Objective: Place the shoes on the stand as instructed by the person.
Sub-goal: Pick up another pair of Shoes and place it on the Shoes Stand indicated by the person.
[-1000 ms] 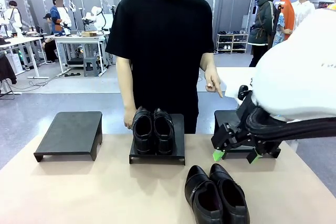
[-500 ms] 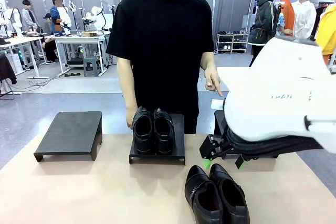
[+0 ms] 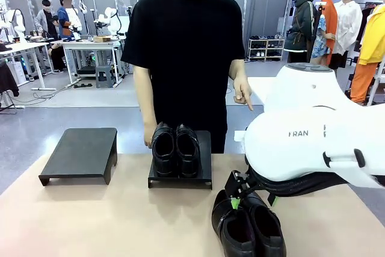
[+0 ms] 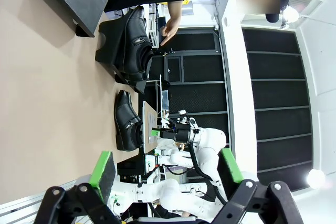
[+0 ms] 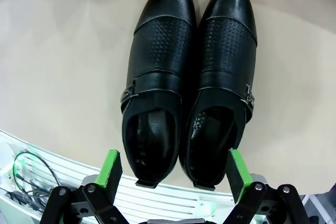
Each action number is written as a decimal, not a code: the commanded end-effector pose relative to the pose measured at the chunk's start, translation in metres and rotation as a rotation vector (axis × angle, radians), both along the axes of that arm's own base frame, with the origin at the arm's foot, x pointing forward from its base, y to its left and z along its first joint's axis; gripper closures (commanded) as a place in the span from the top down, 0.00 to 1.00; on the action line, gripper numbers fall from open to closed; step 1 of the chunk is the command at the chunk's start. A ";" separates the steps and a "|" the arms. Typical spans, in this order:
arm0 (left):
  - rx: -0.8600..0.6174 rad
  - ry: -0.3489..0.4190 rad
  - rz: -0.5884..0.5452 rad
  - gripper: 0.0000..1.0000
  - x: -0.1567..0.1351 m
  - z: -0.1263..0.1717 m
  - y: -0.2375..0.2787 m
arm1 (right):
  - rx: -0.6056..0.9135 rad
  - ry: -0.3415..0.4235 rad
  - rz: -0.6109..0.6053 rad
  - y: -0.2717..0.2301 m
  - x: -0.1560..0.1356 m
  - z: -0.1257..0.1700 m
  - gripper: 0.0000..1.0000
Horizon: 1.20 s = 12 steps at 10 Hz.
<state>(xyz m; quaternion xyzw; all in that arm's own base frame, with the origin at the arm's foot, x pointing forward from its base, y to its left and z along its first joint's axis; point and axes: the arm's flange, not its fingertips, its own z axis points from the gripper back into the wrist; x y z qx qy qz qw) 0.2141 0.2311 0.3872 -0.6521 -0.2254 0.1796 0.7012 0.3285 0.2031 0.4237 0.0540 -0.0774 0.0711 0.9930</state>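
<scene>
Person in black T-shirt [image 3: 186,46] stands behind beige desk [image 3: 90,221], one hand [image 3: 243,94] pointing down w/ index finger. One pair of glossy black leather dress shoes [image 3: 174,148] sits on middle black stand [image 3: 206,176]. The 2nd pair [image 5: 184,77] lies on desk nearer the robot, w/ right gripper [image 5: 173,171] over its heels, jaws apart; left gripper [image 4: 165,170] jaws apart too, holding nothing.

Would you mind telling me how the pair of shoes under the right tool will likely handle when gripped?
The shoes look glossy, so the pads of the open right tool may slip. Their open collars probably flex when squeezed. Two separate shoes might shift apart.
</scene>
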 end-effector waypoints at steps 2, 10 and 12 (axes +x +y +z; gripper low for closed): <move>-0.013 -0.009 -0.003 1.00 -0.001 0.002 0.000 | -0.021 0.001 -0.025 -0.022 -0.043 -0.048 1.00; -0.013 -0.009 -0.003 1.00 -0.001 0.002 0.000 | -0.081 0.078 -0.005 -0.023 -0.054 -0.101 1.00; -0.013 -0.009 -0.003 1.00 -0.001 0.002 0.000 | -0.085 0.090 -0.010 -0.025 -0.056 -0.112 1.00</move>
